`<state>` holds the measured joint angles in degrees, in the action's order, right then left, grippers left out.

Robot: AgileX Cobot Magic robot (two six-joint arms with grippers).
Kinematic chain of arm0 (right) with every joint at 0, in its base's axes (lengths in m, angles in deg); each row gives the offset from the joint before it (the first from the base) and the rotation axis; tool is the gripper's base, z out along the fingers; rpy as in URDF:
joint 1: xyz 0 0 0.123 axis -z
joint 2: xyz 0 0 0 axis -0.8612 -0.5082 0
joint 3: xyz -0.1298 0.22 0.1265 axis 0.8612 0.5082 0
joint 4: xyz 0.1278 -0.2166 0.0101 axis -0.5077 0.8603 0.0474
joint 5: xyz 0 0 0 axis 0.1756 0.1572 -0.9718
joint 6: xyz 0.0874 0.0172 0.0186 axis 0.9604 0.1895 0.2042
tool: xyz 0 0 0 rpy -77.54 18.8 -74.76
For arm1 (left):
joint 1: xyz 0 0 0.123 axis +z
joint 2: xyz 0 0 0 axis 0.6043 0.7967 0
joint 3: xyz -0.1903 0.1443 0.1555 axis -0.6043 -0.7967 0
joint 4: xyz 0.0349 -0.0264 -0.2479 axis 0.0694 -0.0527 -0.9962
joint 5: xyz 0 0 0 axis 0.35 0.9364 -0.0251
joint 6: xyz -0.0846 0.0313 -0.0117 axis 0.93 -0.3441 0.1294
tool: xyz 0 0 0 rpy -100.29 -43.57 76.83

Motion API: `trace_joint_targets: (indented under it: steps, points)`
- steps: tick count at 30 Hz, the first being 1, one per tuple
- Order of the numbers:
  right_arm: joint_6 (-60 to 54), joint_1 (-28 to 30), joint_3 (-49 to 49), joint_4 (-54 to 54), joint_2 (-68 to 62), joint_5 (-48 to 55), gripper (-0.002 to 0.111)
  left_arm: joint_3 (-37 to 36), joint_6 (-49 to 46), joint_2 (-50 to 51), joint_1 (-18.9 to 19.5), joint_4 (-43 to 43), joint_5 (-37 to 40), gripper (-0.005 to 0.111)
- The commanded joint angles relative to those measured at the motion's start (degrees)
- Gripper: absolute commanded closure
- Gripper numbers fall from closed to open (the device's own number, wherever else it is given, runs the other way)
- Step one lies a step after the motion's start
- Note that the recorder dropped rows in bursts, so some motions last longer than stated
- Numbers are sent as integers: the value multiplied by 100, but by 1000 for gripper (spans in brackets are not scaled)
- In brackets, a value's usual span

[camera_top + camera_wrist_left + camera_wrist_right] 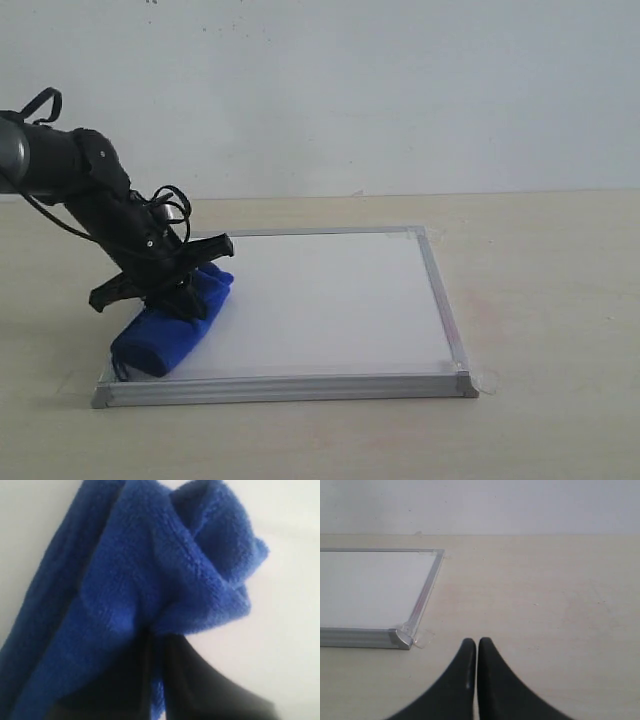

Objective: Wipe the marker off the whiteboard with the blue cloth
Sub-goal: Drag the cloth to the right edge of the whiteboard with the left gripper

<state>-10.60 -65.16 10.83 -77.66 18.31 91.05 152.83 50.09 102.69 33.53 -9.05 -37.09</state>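
My left pincer (pixel 187 290) was pressed together on the blue cloth (pixel 165 335), pinching a fold of the plush near the roll's upper end. In the left wrist view the two black fingers (pixel 125 685) met with blue pile bunched between and above them, and the blue cloth (pixel 165 570) filled most of that picture, with white surface behind it. My left arm (pixel 70 170) leaned down from the left side of the exterior view, cables looped along it.

The cloth lay as a thick roll on the whiteboard (pixel 330 300), at the board's near left corner in the exterior view. It ran on a slant, its lower end at the near frame rail (pixel 290 388) and its upper end pointing toward the board's middle. The open part of the board showed plain white. The board lay flat on the desk (pixel 540 300), with a pale wall (pixel 350 90) behind.

My right pincer (pixel 477 645) was pressed together with nothing between its fingers. It hung over bare desk (pixel 545 605), near a corner of the whiteboard (pixel 370 590) but apart from it. A clear tape tab (pixel 422 639) stuck out at that corner onto the desk.
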Motion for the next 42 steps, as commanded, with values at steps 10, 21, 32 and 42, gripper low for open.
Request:
trace_joint_targets:
  steps: [10,21,32,42]
  points:
    - [-18,-16,1,13,25,-32,107,-224,-3907,367,-1839,-7415,-1854,103]
    - [-18,-16,1,13,25,-32,107,1264,-3815,888,-2438,-7415,-2643,103]
    - [-18,-16,1,13,25,-32,107,1394,-3341,1201,-2501,-7415,-3118,103]
    - [-18,-16,1,13,25,-32,107,1394,-3341,1526,-2568,-7415,-2469,103]
